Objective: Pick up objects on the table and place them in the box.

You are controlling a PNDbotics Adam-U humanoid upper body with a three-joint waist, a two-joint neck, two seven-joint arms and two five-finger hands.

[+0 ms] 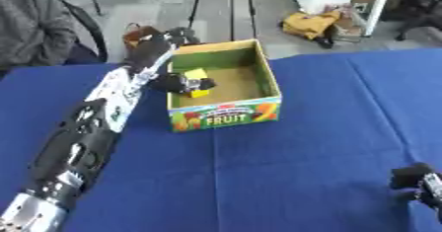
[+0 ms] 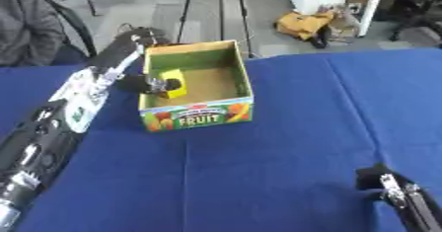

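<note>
The left hand (image 1: 183, 83) reaches over the nine o'clock wall of the fruit box (image 1: 226, 113) at twelve o'clock on the blue surface (image 1: 285, 167), fingers open beside a yellow block (image 1: 198, 75) inside it, while the right hand (image 2: 377, 179) hovers half open and empty at five o'clock

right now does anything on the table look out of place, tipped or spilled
Nothing stands out. The fruit box sits upright on the blue table, and the left hand is inside it, fingers open beside a yellow object. The right hand hovers near the lower right corner. No spill or damage shows.
</note>
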